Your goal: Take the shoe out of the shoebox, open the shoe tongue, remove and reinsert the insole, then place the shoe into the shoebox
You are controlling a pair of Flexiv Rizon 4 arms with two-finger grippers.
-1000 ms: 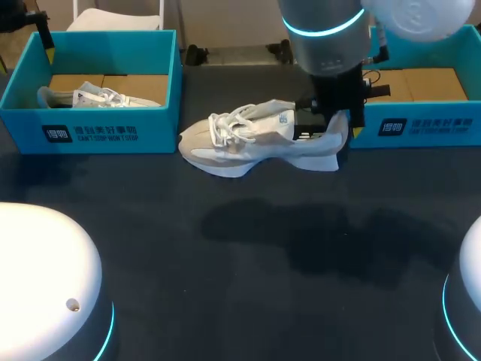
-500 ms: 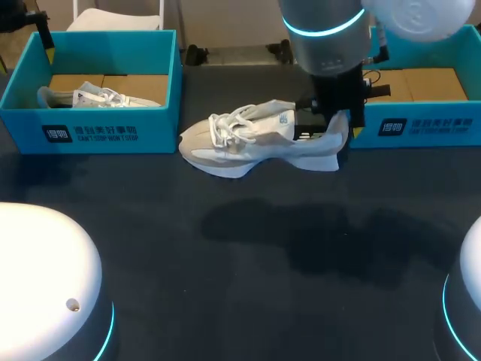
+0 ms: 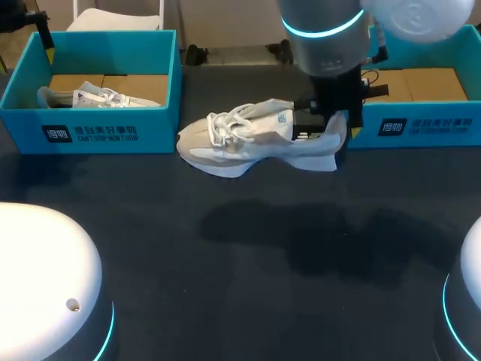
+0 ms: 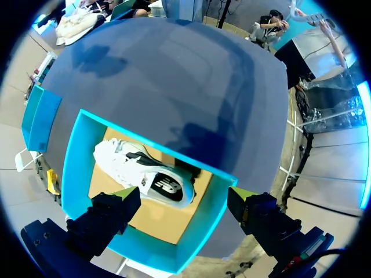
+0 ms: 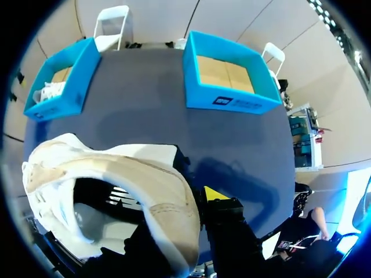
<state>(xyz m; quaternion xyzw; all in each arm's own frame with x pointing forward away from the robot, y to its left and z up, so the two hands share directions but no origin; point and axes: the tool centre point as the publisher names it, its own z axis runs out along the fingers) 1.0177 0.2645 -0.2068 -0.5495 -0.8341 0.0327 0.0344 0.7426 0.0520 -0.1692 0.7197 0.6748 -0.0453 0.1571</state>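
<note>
Closest in, the dark matte surface (image 3: 225,286) carries a soft shadow, and the shoe (image 3: 248,139) hangs above it - a cream trainer with looped white laces and a chunky, flared sole. Its toe points toward the left box (image 3: 90,134), its heel toward the right box (image 3: 421,129). The right end effector (image 3: 337,134) comes straight down on the heel, and the wrist view shows it gripping the shoe: the padded collar is pinched, one yellow-tipped finger outside it. Just behind the heel stands the right box, with teal card walls and a flat brown card floor. Across the way, the left box is built the same, and a second shoe (image 3: 98,96) lies in it - pale with a black patch. The left end effector (image 4: 182,194) hovers above that box, spread wide, holding nothing.
</note>
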